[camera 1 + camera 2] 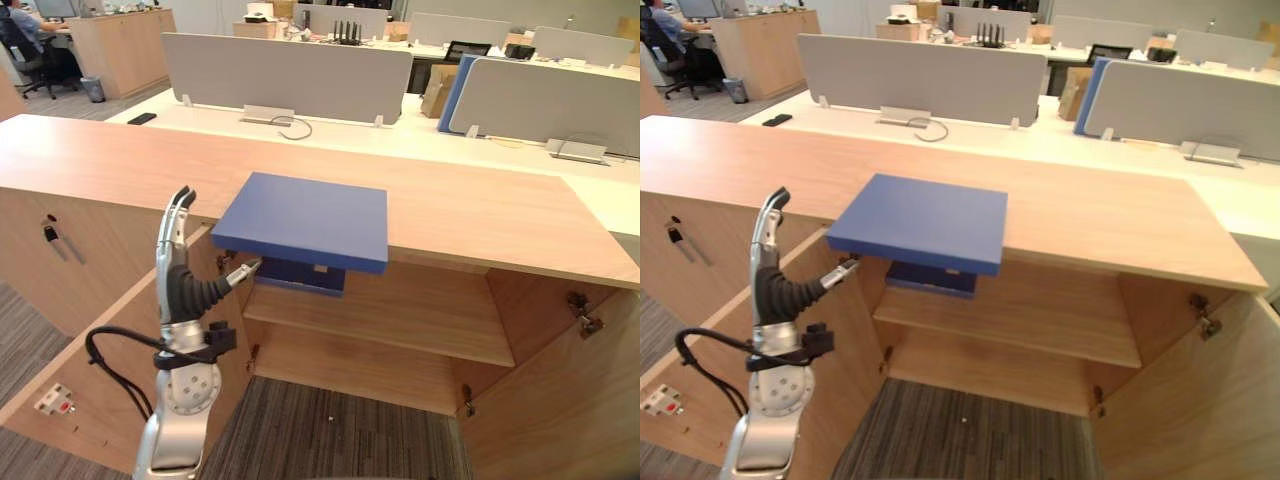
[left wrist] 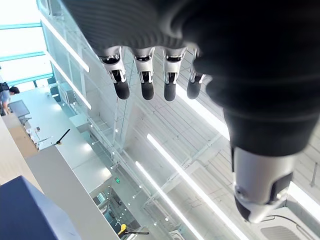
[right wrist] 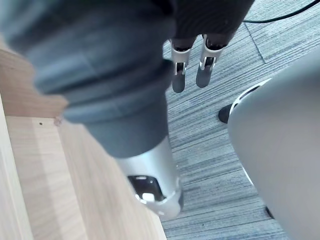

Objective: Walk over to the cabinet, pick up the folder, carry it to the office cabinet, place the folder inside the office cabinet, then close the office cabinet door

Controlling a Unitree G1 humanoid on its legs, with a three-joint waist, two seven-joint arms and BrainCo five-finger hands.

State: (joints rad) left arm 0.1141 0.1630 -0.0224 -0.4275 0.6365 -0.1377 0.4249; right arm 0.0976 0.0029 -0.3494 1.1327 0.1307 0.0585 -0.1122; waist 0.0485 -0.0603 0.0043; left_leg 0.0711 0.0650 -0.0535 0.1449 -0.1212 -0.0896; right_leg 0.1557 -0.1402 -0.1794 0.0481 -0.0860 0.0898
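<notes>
Folder (image 1: 305, 220), blue, lies flat on the wooden worktop (image 1: 470, 205) of the office cabinet (image 1: 520, 325). Its near edge sticks out over the open front. The left door (image 1: 110, 370) and the right door (image 1: 560, 400) are swung wide. Inside, on the shelf (image 1: 410, 315), a dark blue flat thing (image 1: 300, 277) sits at the left, under the folder. The left robot hand (image 1: 176, 255) stands up just left of the folder, fingers straight, holding nothing. Its thumb points under the folder's near left corner; I cannot tell if it touches. The right robot hand (image 3: 206, 75) hangs over the carpet (image 3: 210, 165), fingers loose, holding nothing.
</notes>
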